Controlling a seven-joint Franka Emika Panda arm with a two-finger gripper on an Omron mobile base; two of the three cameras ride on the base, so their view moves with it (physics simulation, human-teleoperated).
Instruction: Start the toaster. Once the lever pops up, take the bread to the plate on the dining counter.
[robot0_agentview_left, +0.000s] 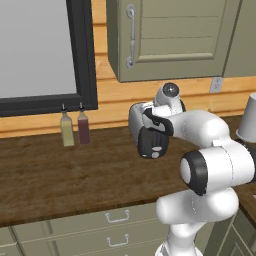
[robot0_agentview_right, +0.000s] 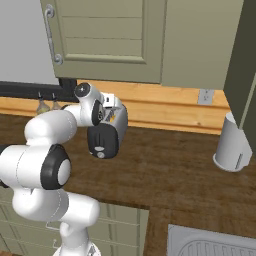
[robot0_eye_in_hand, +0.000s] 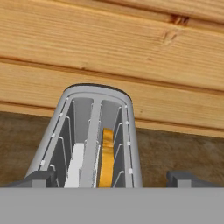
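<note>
Toaster: we saw the toaster (robot0_eye_in_hand: 94, 131) from above in the hand view, its two long slots running away toward the wood-plank wall (robot0_eye_in_hand: 131, 57). In the left base view its silver-white body (robot0_agentview_left: 136, 120) stood on the brown counter (robot0_agentview_left: 60, 175), mostly hidden behind the arm, with the black end face and pale round knob facing us. In the right base view the same black end (robot0_agentview_right: 103, 140) showed just past the arm's wrist.

Bread: we made out only the white floor in the empty left slot; the right slot held an orange-brown slice (robot0_eye_in_hand: 106, 157).

Gripper: we found the gripper (robot0_eye_in_hand: 111, 178) released, its two dark fingertips (robot0_eye_in_hand: 37, 178) spread wide at either side of the toaster's near end, holding nothing. Whether the tips touched the toaster's shell we could not tell.

Arm: we saw it folded over the counter, the hand pointing down at the toaster's top.

Counter: we noted dark wood grain, with handled drawers (robot0_agentview_left: 117, 216) below its front edge.

Bottles: we saw a yellowish bottle (robot0_agentview_left: 67, 129) and a dark red bottle (robot0_agentview_left: 83, 127) side by side against the wall, well left of the toaster.

Other items: a pale grey cylinder (robot0_agentview_right: 231, 145) stood near the wall to the right; a wall outlet (robot0_agentview_right: 205, 96) sat above it; green cabinets (robot0_agentview_right: 110, 35) hung overhead.
</note>
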